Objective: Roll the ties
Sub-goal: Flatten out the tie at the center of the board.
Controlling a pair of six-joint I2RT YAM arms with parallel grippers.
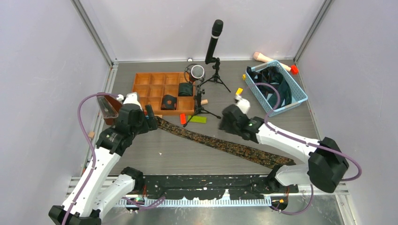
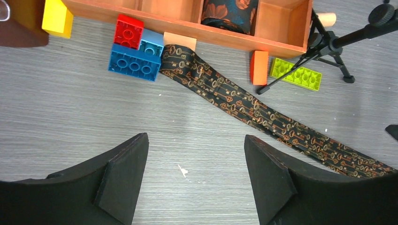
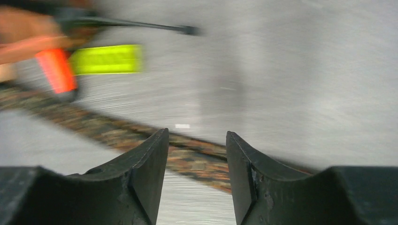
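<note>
Grey desk (image 1: 155, 150): two rolls (image 1: 169, 102) trayed beyond my spread left hand (image 2: 196, 140); speckled tie (image 2: 244, 105) flat (not yet rolled) beneath my spread right hand (image 3: 197, 140).

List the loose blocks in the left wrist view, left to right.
yellow block → blue brick → peach block → orange block → green brick. The red brick overlaps the blue one, so it is left out.

2 white arms (image 1: 101, 164), black end effectors (image 2: 196, 150), purple cables (image 1: 80, 112).
</note>
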